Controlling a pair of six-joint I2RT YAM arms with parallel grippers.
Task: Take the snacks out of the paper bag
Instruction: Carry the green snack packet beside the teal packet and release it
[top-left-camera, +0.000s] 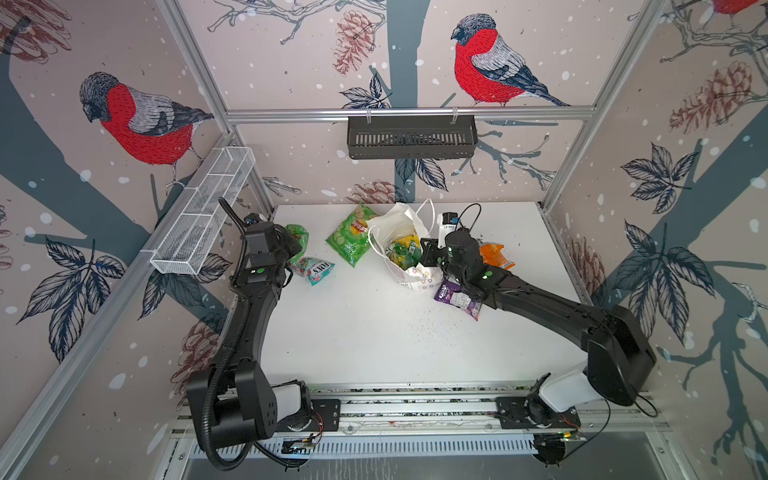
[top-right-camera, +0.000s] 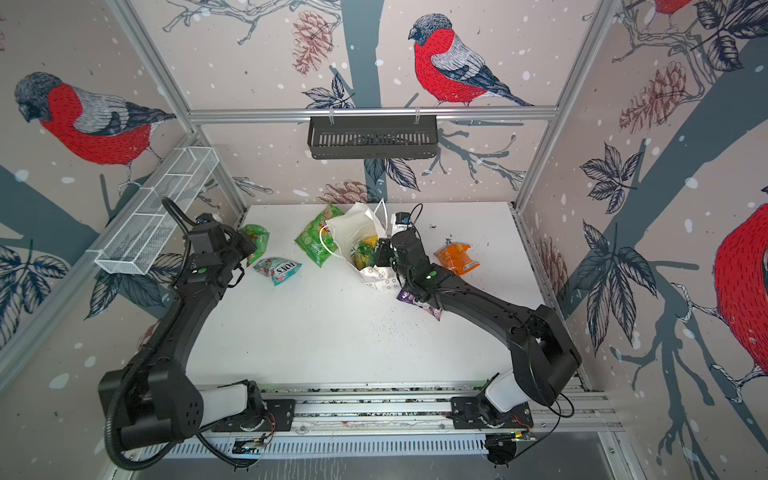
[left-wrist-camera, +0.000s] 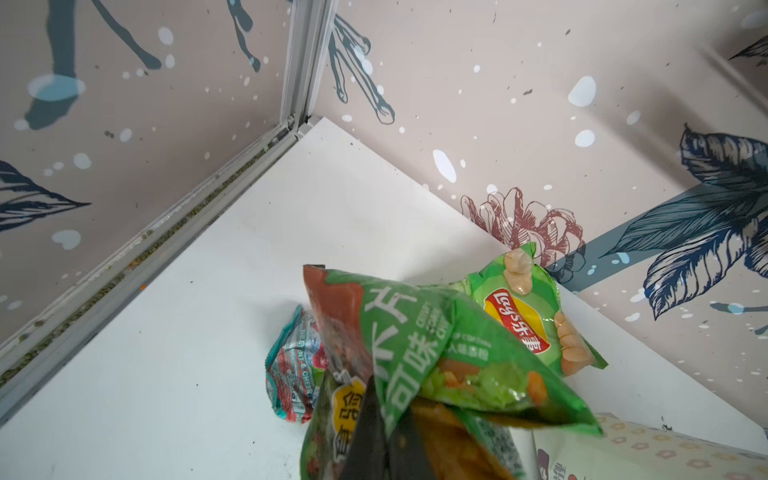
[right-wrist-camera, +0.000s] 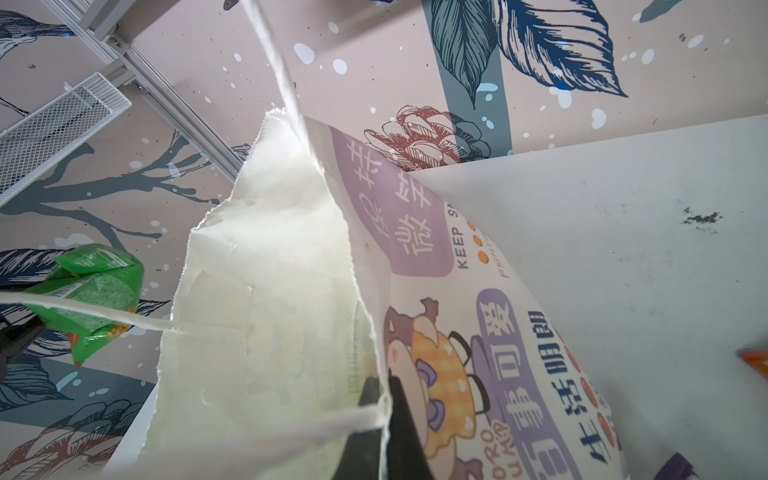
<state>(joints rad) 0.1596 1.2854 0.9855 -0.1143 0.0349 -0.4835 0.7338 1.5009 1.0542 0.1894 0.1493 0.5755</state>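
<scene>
**Paper bag (top-left-camera: 399, 226) pinched at its rim, green packet (left-wrist-camera: 415, 332) aloft**

We see the right gripper (right-wrist-camera: 384, 395) clamped on the bag's edge at the far middle of the table (top-left-camera: 374, 332), yellow-green packets (top-left-camera: 405, 249) inside. The left gripper (left-wrist-camera: 388, 415) is closed on the green packet near the FOX'S packet (top-left-camera: 313, 270).

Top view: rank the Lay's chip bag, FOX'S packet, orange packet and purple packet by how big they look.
1. Lay's chip bag, clearly largest.
2. FOX'S packet and orange packet: look alike, unranked.
Purple packet: its visible part looks similar, but the right arm covers some, so unsure.
</scene>
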